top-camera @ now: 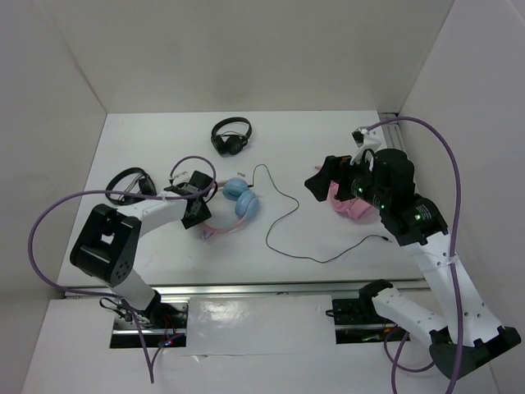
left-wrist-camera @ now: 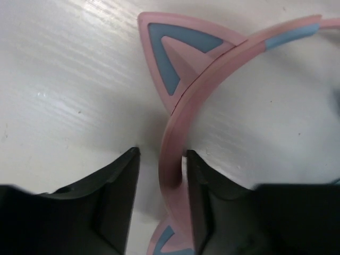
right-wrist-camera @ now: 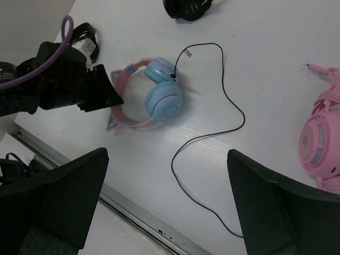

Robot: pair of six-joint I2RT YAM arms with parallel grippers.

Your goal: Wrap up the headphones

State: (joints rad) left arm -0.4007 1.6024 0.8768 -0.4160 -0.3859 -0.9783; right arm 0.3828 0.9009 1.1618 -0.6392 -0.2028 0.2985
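Small black headphones (top-camera: 231,135) lie at the far middle of the white surface (top-camera: 328,135). A second black pair (top-camera: 130,182) lies at the left, just behind the left arm. All-pink headphones (top-camera: 351,209) lie on the right, under the right arm, with a pink cord beside them.

The headphones (top-camera: 238,205) lie flat left of centre, with blue ear cups (right-wrist-camera: 164,98) stacked toward the middle and the pink headband (left-wrist-camera: 180,106) toward the left arm. A cat ear (left-wrist-camera: 175,48) lies flat on the surface. The black cable (top-camera: 283,217) runs from the upper cup in loose curves to the right, its plug end beside the right arm's upper link, close to the all-pink pair.

The left pincer (left-wrist-camera: 162,154) is down at the headband, partly open and straddling it. The right finger (left-wrist-camera: 204,202) is against the band, and the left finger (left-wrist-camera: 114,196) stands off with a gap.

The right pincer (right-wrist-camera: 167,153) is spread wide above the surface, holding nothing.
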